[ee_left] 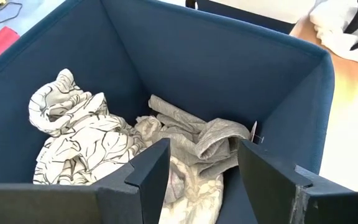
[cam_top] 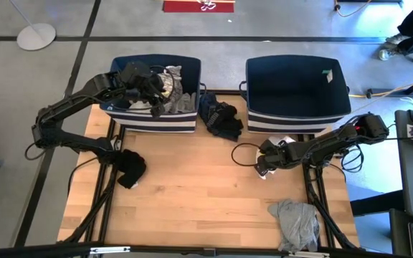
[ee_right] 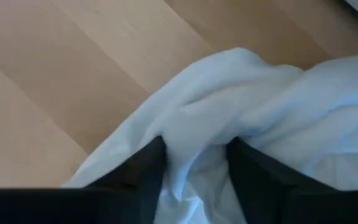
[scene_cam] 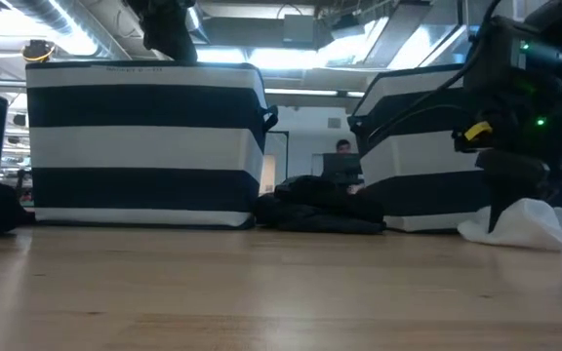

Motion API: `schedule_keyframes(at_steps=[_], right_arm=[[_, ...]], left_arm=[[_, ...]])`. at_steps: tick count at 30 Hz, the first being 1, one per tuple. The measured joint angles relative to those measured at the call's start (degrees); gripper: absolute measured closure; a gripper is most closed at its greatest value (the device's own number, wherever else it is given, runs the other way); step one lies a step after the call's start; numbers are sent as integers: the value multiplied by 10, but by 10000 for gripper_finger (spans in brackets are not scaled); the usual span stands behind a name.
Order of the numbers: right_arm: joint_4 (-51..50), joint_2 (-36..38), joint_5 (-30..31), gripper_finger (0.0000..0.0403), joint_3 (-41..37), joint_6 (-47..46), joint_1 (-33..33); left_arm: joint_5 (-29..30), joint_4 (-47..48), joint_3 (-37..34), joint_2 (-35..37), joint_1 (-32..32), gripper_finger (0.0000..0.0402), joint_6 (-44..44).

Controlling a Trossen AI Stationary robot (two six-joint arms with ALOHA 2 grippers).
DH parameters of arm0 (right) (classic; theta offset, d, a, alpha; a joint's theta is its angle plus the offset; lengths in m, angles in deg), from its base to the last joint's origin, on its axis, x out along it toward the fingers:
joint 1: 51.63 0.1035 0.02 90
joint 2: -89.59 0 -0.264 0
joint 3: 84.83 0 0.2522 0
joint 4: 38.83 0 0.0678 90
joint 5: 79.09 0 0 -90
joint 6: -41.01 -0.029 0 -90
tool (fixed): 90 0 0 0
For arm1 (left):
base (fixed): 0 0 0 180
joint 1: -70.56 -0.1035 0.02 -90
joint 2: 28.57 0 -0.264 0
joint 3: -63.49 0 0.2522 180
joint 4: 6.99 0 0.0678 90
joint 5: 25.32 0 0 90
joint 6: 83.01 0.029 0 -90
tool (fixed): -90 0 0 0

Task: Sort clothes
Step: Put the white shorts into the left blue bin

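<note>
A white garment (ee_right: 247,99) lies crumpled on the wooden table in front of the right navy bin (cam_top: 296,89). My right gripper (ee_right: 194,165) points down into it, closing on a fold; the low view shows it at the garment's left edge (scene_cam: 496,210). My left gripper (ee_left: 204,168) hovers open over the left navy bin (cam_top: 153,97), with nothing between its fingers. Under it in the bin lie a white, black-patterned garment (ee_left: 79,143) and a beige one (ee_left: 197,137). A dark garment (cam_top: 221,118) lies on the table between the bins. My right gripper has a raised fold of the white garment (ee_right: 197,134) bunched between its two fingers (ee_right: 151,165), coming at it steeply from above. Creases run out from the fold. The garment lies slack on the table around the fingers (scene_cam: 530,226); one layer or several, I cannot tell.
A black garment (cam_top: 130,168) lies at the table's left side, and a grey one (cam_top: 296,222) near the front right corner. The table's middle (cam_top: 192,186) is bare wood. A person (scene_cam: 342,161) sits in the room beyond the bins.
</note>
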Motion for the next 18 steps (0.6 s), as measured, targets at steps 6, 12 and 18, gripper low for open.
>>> schedule_keyframes(at_steps=[6, 12, 18], right_arm=[[4, 0, 7, 364, -1, 47, 0], [5, -1, -1, 370, 12, 99, 0], [3, -3, -53, 386, 57, 178, 1]], left_arm=[[0, 0, 0, 0, 0, 223, 0], [0, 0, 0, 0, 0, 223, 0], [1, 0, 0, 0, 17, 223, 3]])
